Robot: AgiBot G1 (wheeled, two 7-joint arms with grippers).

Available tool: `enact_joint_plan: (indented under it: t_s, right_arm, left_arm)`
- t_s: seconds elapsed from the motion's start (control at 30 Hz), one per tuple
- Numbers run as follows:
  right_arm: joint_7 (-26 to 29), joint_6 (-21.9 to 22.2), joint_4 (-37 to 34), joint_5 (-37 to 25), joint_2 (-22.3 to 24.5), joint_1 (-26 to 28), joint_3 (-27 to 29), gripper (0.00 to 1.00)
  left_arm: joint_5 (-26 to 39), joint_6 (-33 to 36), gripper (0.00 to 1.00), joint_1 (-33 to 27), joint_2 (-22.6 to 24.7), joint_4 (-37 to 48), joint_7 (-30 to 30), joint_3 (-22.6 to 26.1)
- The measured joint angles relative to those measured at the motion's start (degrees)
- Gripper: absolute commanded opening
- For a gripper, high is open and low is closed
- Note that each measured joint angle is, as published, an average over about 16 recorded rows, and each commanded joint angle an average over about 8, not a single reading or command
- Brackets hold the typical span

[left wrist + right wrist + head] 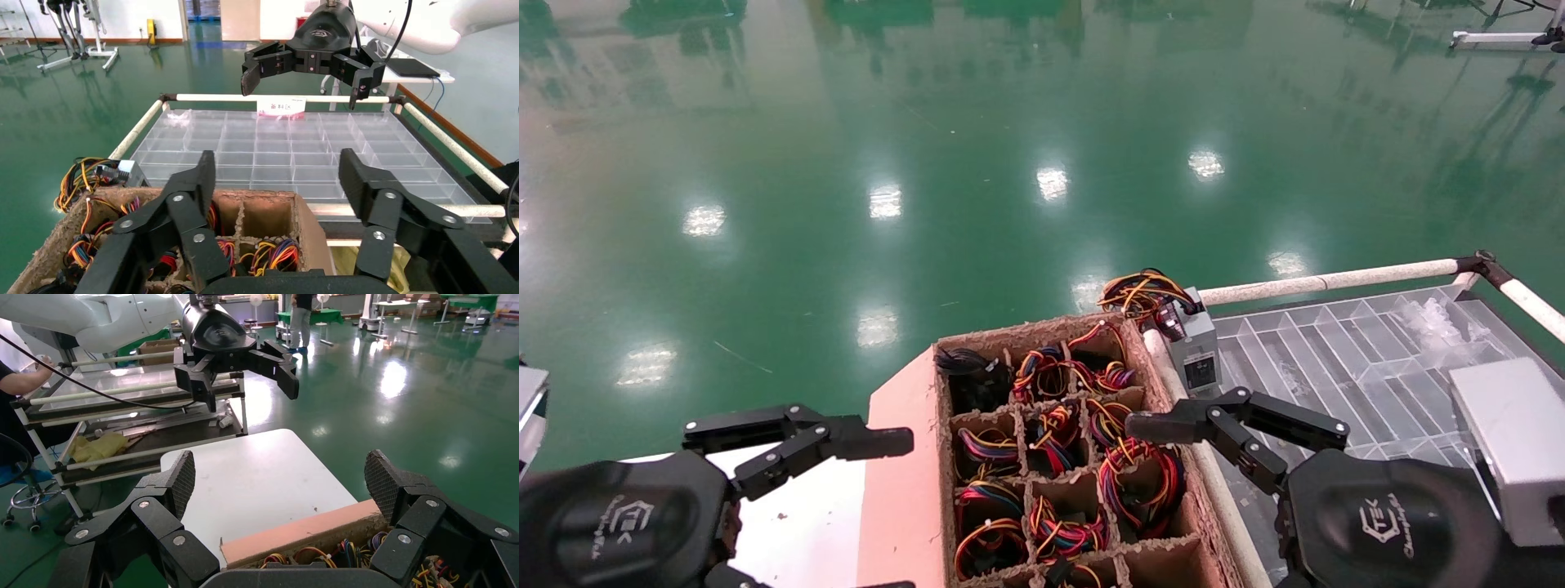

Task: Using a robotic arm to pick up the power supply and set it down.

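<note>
A cardboard crate [903,457] [309,220] [306,530] of small cells holds several wire bundles. The power supply [1142,482] shows only as a mostly red bundle in a cell by the crate's right wall; its metal box is hidden down in the cell. The robotic arm's right gripper [1164,426] [281,478], with a pale grey block [1508,449] at its wrist, hangs open just above that side of the crate, nothing between its fingers. My left gripper [862,441] [278,177] is open too, over the white table beside the crate's left wall.
Another grey box [1199,355] [127,171] with an orange-yellow-black bundle stands at the corner of a clear compartment tray [1336,351] [275,141]. White tube rails [1328,282] frame the tray. A white table [805,523] [257,478] lies left of the crate, green floor beyond.
</note>
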Motion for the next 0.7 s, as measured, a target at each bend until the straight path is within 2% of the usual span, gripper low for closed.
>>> enact_joint_plan:
  t_s: [0.43, 0.7]
  right_arm:
    - [-0.04, 0.26, -0.11, -0.34, 0.21, -0.03, 0.01, 1.00]
    - [-0.35, 2.65, -0.22, -4.52, 1.92, -0.35, -0.51, 1.00]
  left_arm:
    - [0.00, 0.00, 0.00, 0.00, 0.00, 0.00, 0.00, 0.00]
    - [-0.01, 0.01, 0.00, -0.01, 0.00, 0.02, 0.01, 0.02]
